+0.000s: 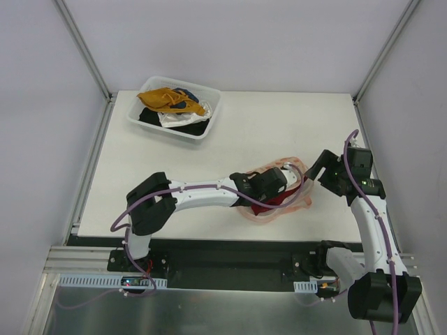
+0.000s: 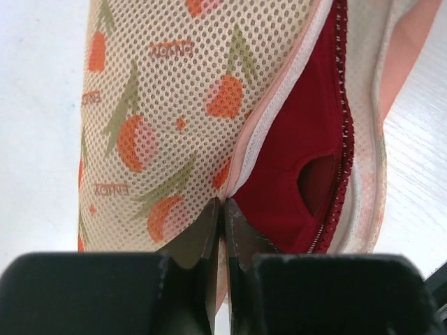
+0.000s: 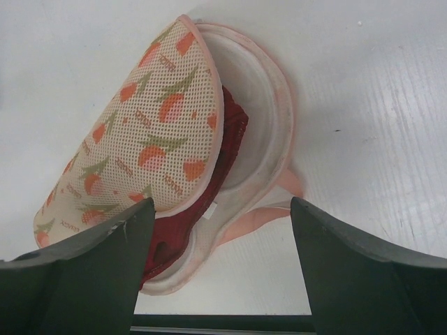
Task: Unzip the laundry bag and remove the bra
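The laundry bag [image 1: 262, 215] lies unzipped near the table's front edge, its tulip-printed mesh lid [image 2: 160, 105] lifted off the whitish lower shell [image 3: 251, 91]. The dark red bra [image 2: 293, 160] shows in the gap between lid and shell. My left gripper [image 2: 223, 209] is shut on the lid's pink rim, right beside the bra [image 1: 264, 206]. To the right of the bag, my right gripper [image 3: 222, 202] hangs open above the table and holds nothing. In the right wrist view the bra [image 3: 167, 244] peeks out under the lid [image 3: 154, 132].
A clear plastic bin [image 1: 211, 120] stands at the back left with a mustard-yellow garment [image 1: 167, 98] on top of white and black clothes. The table's front edge [image 3: 223, 322] runs just below the bag.
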Available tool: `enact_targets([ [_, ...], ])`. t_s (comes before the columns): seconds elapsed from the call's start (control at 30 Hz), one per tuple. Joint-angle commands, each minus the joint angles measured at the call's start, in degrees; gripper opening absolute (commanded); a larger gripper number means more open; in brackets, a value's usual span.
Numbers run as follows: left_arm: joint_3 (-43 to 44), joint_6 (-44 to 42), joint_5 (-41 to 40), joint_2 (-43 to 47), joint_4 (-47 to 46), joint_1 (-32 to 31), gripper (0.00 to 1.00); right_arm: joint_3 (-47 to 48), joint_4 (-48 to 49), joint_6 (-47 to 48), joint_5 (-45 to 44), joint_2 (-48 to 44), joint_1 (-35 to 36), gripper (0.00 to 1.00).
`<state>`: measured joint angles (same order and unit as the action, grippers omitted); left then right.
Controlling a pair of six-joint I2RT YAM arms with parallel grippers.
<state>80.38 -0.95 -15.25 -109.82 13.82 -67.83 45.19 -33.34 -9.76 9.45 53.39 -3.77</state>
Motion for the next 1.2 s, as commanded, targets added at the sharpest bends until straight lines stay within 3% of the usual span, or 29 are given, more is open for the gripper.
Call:
enact_targets([
  [0.0,2.85,-1.07,-5.75,3.02,1.03,0.16,0.00,0.34,-0.85,0.97,0.39,-1.09,0.08,0.82],
  [0.1,2.07,-0.28,-3.75,7.33,1.20,2.34,0.00,0.25,-0.50,0.97,0.74,-0.57,0.08,0.82],
  [0.27,0.48,6.74,7.76,12.25,1.12,10.86,0.00,0.07,0.47,0.88,3.11,0.31,0.17,0.82],
  [0.47,5.30,12.90,13.04,7.27,1.20,19.40,0.02,-1.77,3.10,-0.87,4.87,1.89,3.32,0.82],
  [0.5,7.58,14.64,13.05,5.95,1.81,20.28,0.06,-2.21,3.80,-1.31,4.61,2.85,3.68,0.82],
  [0.53,8.90,15.71,13.66,4.72,2.60,20.98,0.35,-2.47,5.12,-2.53,4.44,3.56,5.60,0.82],
  [0.57,10.14,16.67,14.71,2.70,3.31,22.38,0.48,-3.17,6.00,-2.98,4.43,4.18,7.97,0.80],
  [0.6,12.50,19.03,15.15,2.07,4.27,22.83,0.59,-3.35,6.70,-3.51,4.17,5.05,9.47,0.79],
  [0.67,13.57,20.37,16.64,2.15,5.51,23.44,0.70,-4.05,8.73,-4.91,3.21,7.43,13.32,0.78],
  [1.0,8.22,20.20,12.09,11.81,5.51,23.27,0.72,-3.80,13.66,-6.06,0.75,17.72,16.78,0.74],
  [1.07,5.34,20.72,6.65,14.71,5.51,23.10,0.75,-3.71,13.04,-5.45,0.04,14.23,17.04,0.75],
  [1.13,2.78,21.77,-1.49,18.74,5.51,23.10,0.87,-3.36,12.16,-4.75,-1.62,12.02,17.04,0.77],
  [1.17,0.24,22.48,-3.28,20.16,5.51,23.18,0.87,-2.74,11.73,-4.22,-1.98,11.48,17.04,0.78],
])
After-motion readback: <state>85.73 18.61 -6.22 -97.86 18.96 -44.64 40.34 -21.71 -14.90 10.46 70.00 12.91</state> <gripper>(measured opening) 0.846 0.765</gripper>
